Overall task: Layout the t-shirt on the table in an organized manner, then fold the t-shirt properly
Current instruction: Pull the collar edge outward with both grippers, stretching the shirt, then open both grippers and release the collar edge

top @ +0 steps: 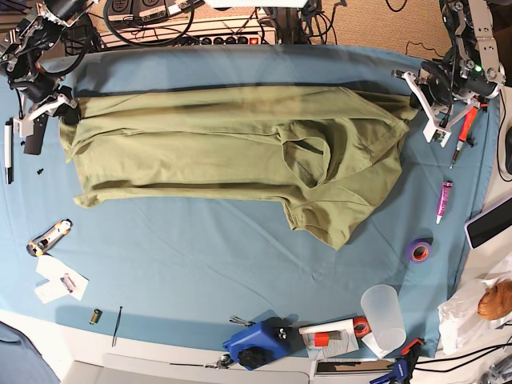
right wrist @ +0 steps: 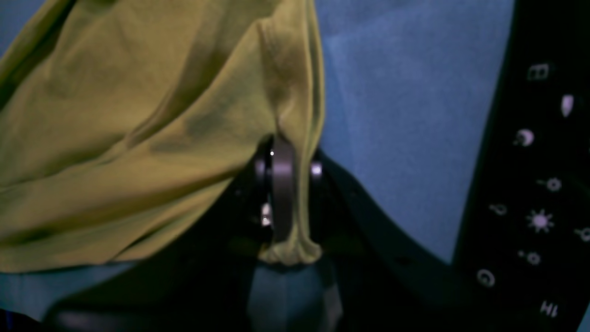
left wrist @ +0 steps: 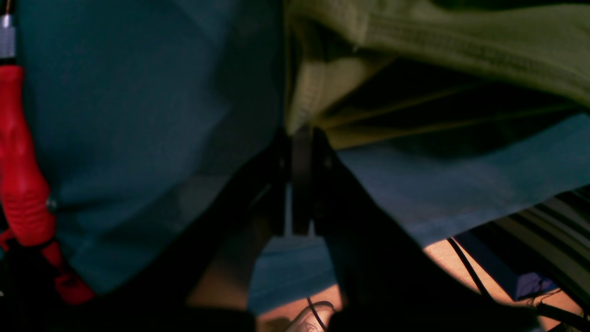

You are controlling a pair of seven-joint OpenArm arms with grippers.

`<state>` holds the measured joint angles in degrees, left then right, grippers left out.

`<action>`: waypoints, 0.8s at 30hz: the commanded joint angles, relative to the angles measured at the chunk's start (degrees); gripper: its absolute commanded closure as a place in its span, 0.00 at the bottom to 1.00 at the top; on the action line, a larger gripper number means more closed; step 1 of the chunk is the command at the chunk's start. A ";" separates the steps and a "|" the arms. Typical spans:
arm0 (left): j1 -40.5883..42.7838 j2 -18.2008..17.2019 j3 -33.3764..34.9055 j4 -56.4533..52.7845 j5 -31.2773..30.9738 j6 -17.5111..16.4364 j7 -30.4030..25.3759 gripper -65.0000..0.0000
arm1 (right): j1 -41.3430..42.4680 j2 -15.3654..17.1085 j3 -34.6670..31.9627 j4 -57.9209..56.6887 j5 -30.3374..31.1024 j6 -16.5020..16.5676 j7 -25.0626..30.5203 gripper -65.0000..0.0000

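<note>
The olive t-shirt point(top: 224, 136) lies crumpled across the far half of the table point(top: 200, 264), its far edge stretched between my two grippers. At the table's right end, my left gripper point(top: 410, 102) holds one corner. In the left wrist view its fingers point(left wrist: 302, 138) are shut on a stitched hem of the t-shirt point(left wrist: 461, 41). At the table's left end, my right gripper point(top: 68, 112) holds the other corner. In the right wrist view it point(right wrist: 288, 184) is shut on a bunched fold of the t-shirt point(right wrist: 138, 138), above the blue table cloth point(right wrist: 396, 115).
A red-handled screwdriver point(top: 464, 132) lies by the left gripper and shows in its wrist view point(left wrist: 18, 184). A purple tube point(top: 443, 200), tape roll point(top: 418, 250), clear cup point(top: 382, 316) and blue tool point(top: 256, 344) sit front right. A box cutter point(top: 48, 238) and marker point(top: 9, 152) lie at left.
</note>
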<state>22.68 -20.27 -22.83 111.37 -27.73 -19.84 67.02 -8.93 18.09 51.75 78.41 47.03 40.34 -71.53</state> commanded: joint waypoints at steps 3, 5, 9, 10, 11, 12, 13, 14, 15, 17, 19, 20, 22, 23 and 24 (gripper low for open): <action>-0.15 -1.84 -0.35 0.94 3.82 0.24 -0.85 1.00 | 0.04 1.46 0.46 0.70 -0.61 -0.34 1.60 1.00; -0.15 -1.81 -0.35 0.94 6.62 0.26 -2.10 1.00 | 0.07 1.44 0.44 0.70 -0.55 -0.34 1.64 1.00; -0.11 -1.79 -0.35 0.94 5.29 0.28 -2.40 1.00 | 0.07 1.46 0.44 0.70 0.61 -0.34 -0.22 1.00; -0.11 -1.79 -0.35 0.94 4.90 0.26 -2.36 1.00 | 0.07 1.46 0.44 0.70 1.55 -0.34 -1.60 1.00; -0.13 -1.79 -0.35 0.94 4.87 0.26 -2.38 0.95 | 0.04 1.46 0.44 0.70 2.47 -0.34 -2.99 1.00; -0.13 -1.81 -0.35 0.94 4.92 0.26 -2.51 0.87 | 0.04 1.49 0.44 0.70 3.21 -0.34 -4.26 1.00; -0.15 -1.79 -0.35 0.94 4.98 0.26 -2.56 0.79 | 0.04 1.49 0.44 0.70 3.54 -0.34 -5.09 0.93; -0.15 -1.81 -0.35 0.94 4.98 0.26 -2.54 0.72 | 0.04 1.51 0.44 0.70 3.52 -0.34 -5.16 0.86; -0.15 -1.81 -0.35 0.94 5.01 0.28 -2.47 0.68 | 0.04 1.60 0.44 0.70 3.54 -0.34 -5.16 0.81; -0.17 -1.81 -0.35 1.03 5.01 0.79 -1.68 0.66 | 0.07 2.05 0.46 0.72 3.56 -0.34 -5.20 0.77; -0.17 -1.81 -0.35 1.68 4.98 2.19 0.09 0.66 | 0.04 3.13 0.50 0.72 4.74 -0.34 -5.18 0.77; -0.15 -1.81 -0.35 2.40 4.98 2.78 1.05 0.66 | 0.04 3.89 0.61 0.72 6.25 -0.34 -5.20 0.77; -0.13 -1.81 -0.35 4.26 4.98 2.84 1.53 0.66 | 0.07 5.31 1.25 1.01 9.57 -0.34 -5.18 0.77; -0.13 -1.81 -0.35 5.29 4.96 2.82 1.36 0.66 | 0.09 5.92 1.64 1.27 10.95 -0.34 -5.20 0.77; -0.13 -1.81 -0.35 6.38 4.96 2.82 0.77 0.66 | 0.09 6.45 2.08 1.57 11.85 -0.34 -5.20 0.77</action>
<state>22.70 -21.15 -22.68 116.71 -23.05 -17.26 68.40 -9.19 22.90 53.25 78.83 57.54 39.94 -77.82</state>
